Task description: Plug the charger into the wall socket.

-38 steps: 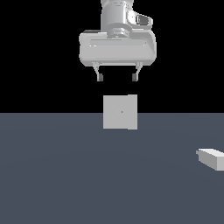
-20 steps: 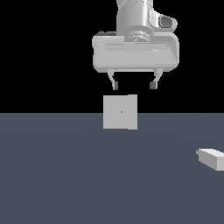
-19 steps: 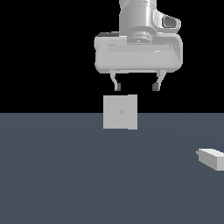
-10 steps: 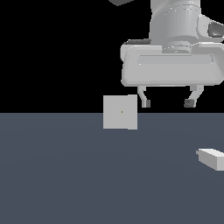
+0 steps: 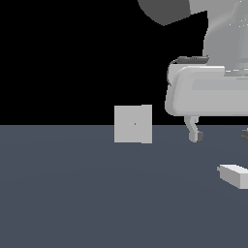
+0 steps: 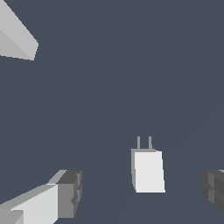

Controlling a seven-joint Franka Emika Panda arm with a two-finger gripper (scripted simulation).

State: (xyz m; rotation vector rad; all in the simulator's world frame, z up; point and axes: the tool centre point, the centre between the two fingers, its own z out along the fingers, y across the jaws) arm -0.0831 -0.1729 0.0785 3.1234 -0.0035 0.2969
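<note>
The charger (image 5: 235,175) is a small pale block lying on the dark floor at the exterior view's right edge. In the wrist view the charger (image 6: 148,170) shows two thin prongs at one end. The wall socket (image 5: 133,124) is an upright light grey square plate with a tiny centre dot, and a corner of the wall socket (image 6: 15,37) shows in the wrist view. My gripper (image 5: 220,136) hangs open above the charger without touching it. In the wrist view my gripper (image 6: 141,189) has one dark fingertip on each side of the charger, and nothing is held.
The dark grey floor (image 5: 97,193) runs across the lower half of the exterior view, under a black background. The arm's white body fills the exterior view's upper right, and one finger is cut off by that edge.
The gripper has travelled from above the wall socket to the exterior view's right and lower, ending over the charger. It has stayed open; charger and socket have not moved.
</note>
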